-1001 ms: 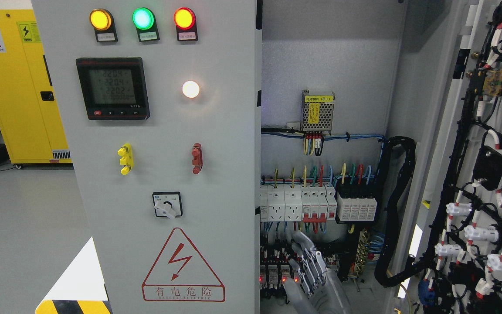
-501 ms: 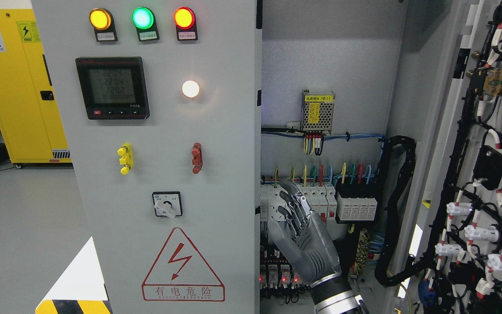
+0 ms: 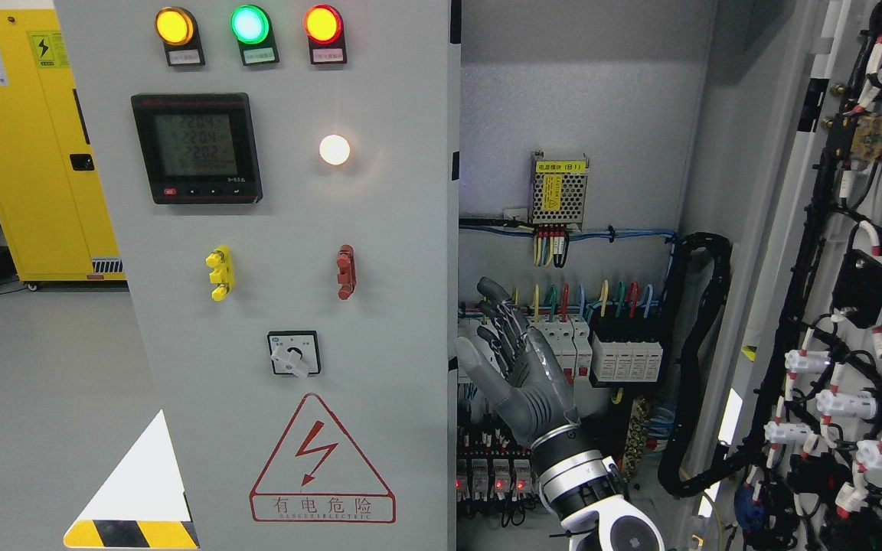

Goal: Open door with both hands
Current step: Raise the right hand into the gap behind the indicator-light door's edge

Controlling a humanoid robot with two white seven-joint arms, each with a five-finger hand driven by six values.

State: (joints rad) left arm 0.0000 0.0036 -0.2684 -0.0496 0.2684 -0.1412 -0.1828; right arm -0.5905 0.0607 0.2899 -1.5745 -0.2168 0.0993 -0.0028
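Just right of the closed grey left door point(image 3: 288, 306), inside the open cabinet bay, the robot's right hand point(image 3: 514, 367) is raised with its arm coming up from the bottom edge right of the middle. Its fingers point(image 3: 498, 317) are spread and extended, holding nothing, with the fingertips close to the left door's inner edge and in front of a row of white circuit breakers point(image 3: 563, 344). The left door carries three lit indicator lamps point(image 3: 249, 24), a digital meter point(image 3: 196, 149), a rotary switch point(image 3: 293, 353) and a red electrical hazard sign point(image 3: 322, 459). The right door point(image 3: 854, 306) stands swung wide open at the picture's right, its wired inner face showing. A yellow cabinet point(image 3: 27, 145) stands behind at far left.
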